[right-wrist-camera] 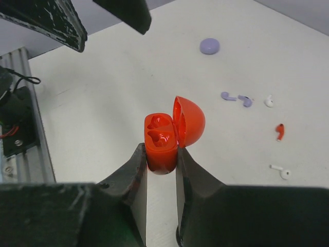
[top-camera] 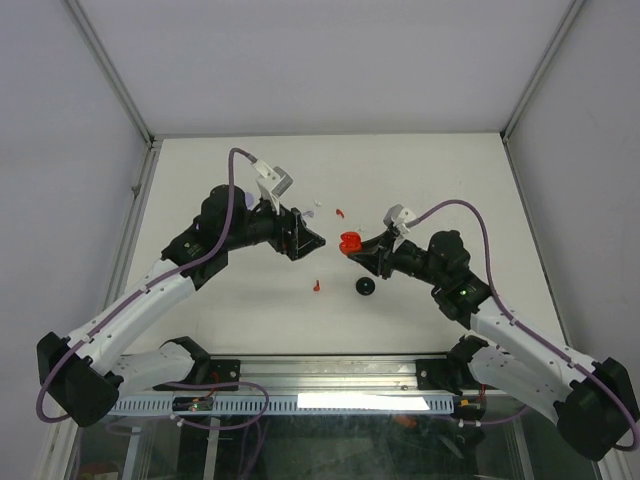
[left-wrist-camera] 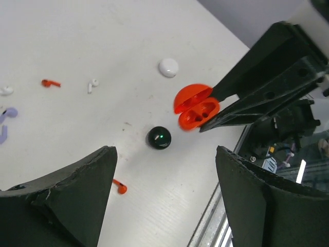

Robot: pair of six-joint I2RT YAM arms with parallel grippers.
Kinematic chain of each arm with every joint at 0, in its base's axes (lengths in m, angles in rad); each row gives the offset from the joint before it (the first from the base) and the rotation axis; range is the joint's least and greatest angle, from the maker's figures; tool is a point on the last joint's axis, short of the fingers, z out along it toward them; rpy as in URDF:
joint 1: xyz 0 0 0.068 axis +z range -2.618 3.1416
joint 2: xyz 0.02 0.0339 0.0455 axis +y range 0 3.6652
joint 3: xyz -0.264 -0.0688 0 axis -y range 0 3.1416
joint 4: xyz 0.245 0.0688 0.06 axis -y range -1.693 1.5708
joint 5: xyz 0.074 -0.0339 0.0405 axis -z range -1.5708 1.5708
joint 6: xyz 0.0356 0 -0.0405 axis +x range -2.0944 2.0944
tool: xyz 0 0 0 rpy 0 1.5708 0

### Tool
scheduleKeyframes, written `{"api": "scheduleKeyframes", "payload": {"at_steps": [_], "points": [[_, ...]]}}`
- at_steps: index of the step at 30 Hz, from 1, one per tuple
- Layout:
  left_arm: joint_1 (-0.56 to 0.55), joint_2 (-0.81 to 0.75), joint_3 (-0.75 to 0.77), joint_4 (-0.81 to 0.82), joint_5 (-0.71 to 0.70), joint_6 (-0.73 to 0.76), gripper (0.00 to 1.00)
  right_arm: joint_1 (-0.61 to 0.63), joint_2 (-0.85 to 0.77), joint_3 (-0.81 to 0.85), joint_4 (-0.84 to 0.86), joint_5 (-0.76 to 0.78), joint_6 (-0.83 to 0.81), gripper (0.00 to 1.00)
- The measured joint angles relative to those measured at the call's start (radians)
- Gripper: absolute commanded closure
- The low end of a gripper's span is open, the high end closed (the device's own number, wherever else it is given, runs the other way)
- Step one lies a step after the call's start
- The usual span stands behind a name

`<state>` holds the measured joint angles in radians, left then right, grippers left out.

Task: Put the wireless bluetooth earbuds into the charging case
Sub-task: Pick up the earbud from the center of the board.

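Fingers (right-wrist-camera: 132,177) of my right gripper (right-wrist-camera: 161,154) clenched the open red charging case (right-wrist-camera: 160,135); my left gripper (left-wrist-camera: 164,154) hung released, facing it. One red earbud (left-wrist-camera: 119,186) lay on the table (left-wrist-camera: 103,41) near a black case (left-wrist-camera: 159,138).

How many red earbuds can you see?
2 red earbuds: one beside a white bud, one near the black case. Others may be hidden.

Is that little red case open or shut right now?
Open: the red case has its lid flipped back, exposing both earbud sockets.
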<state>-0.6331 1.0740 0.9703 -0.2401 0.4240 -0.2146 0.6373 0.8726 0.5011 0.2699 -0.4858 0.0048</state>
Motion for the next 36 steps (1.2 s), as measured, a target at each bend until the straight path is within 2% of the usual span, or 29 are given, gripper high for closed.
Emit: {"api": "scheduleKeyframes", "payload": {"at_steps": [5,13,24,30,36], "points": [[-0.016,0.004,-0.071,-0.014,-0.112,-0.065,0.21,0.0,-0.083,-0.062,-0.008,0.119,-0.004,1.0],[-0.131,0.109,-0.14,-0.032,-0.308,-0.157,0.2,0.0,-0.174,-0.109,-0.014,0.209,-0.003,1.0],[-0.248,0.356,-0.147,-0.065,-0.586,-0.239,0.15,0.0,-0.196,-0.12,-0.013,0.22,0.002,1.0],[-0.299,0.495,-0.141,-0.096,-0.69,-0.25,0.12,0.0,-0.201,-0.121,-0.013,0.219,0.004,1.0],[-0.33,0.543,-0.098,-0.137,-0.774,-0.261,0.14,0.0,-0.206,-0.126,-0.013,0.219,0.005,1.0]]}}
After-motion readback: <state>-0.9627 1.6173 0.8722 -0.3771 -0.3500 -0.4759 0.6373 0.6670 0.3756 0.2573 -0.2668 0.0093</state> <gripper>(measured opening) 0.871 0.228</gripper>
